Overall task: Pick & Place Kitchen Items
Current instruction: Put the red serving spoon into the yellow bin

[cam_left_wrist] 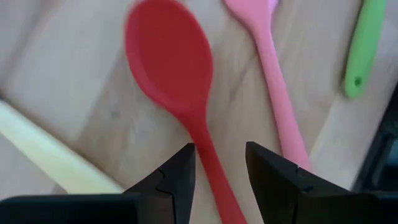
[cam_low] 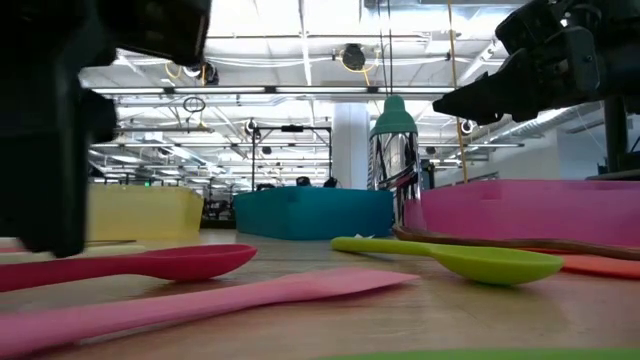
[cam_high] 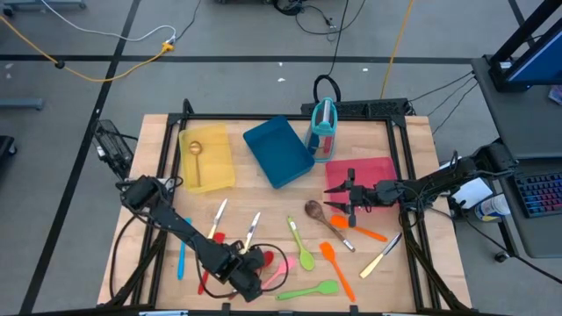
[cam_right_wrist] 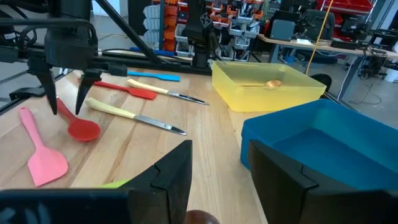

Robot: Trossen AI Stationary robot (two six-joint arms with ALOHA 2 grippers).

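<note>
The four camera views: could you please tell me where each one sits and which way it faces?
High view: overhead, straight down; both arms, left gripper, right gripper.
Low view: tabletop level, past the flat pink silicone spatula.
Left wrist view: down on the red silicone spoon, open fingers astride its handle.
Right wrist view: across to the yellow plastic tray.
Shared: the spoon.

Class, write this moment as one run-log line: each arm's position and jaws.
left gripper: jaws open, straddling red spoon handle, not closed | right gripper: open, empty, over pink tray edge | yellow tray: holds gold spoon
</note>
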